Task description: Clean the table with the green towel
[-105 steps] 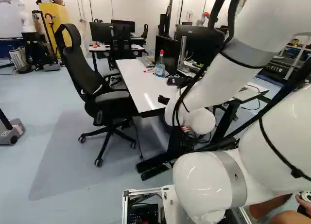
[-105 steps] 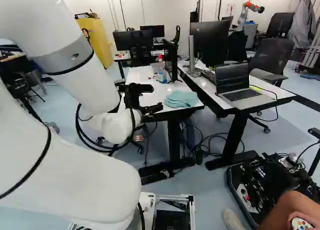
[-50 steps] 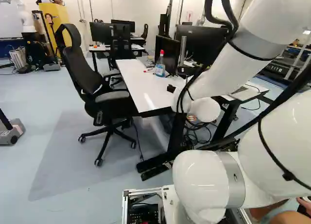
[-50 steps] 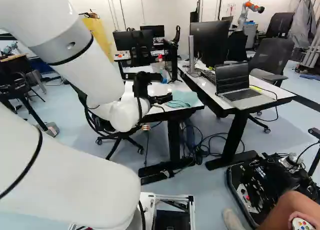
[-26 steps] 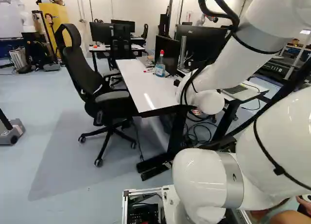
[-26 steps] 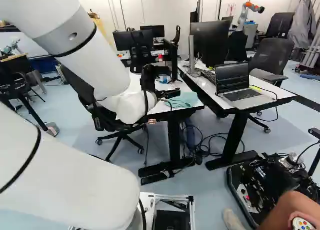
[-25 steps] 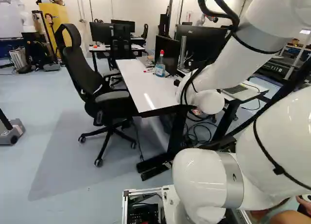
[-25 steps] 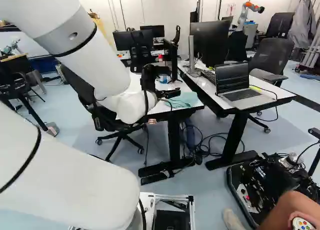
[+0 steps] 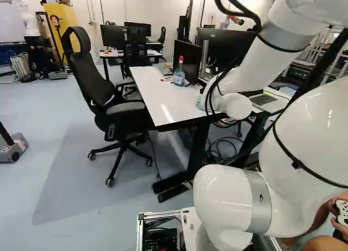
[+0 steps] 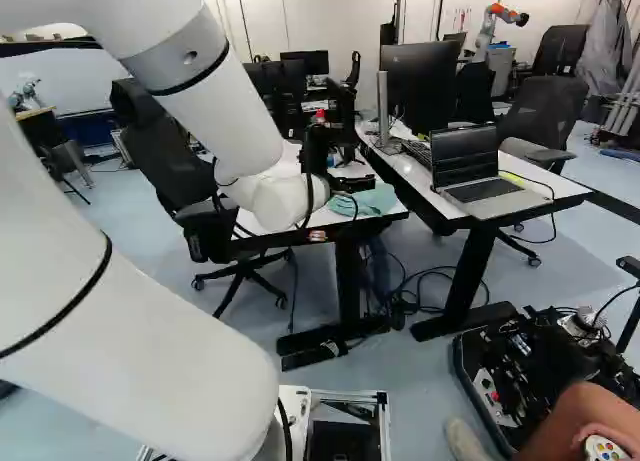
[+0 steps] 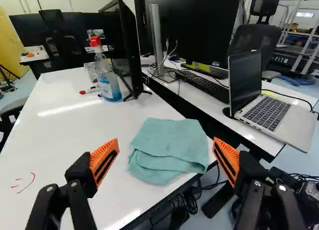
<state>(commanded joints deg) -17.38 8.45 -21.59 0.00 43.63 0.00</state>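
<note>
Wrist view shows the hand (image 10: 358,183) wide open, 1 green towel (image 11: 168,142) ahead.

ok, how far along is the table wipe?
Not started: the claw is open, with the green towel ahead of it, roughly between its fingers' line. In hand: nothing; the towel lies loosely folded near the edge of the table. Left: grip the towel, then wipe; red marks on the tabletop likely need cleaning.

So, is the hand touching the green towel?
Apart: the wrist view shows the hand open, with a gap between each orange pad and the green towel.
</note>
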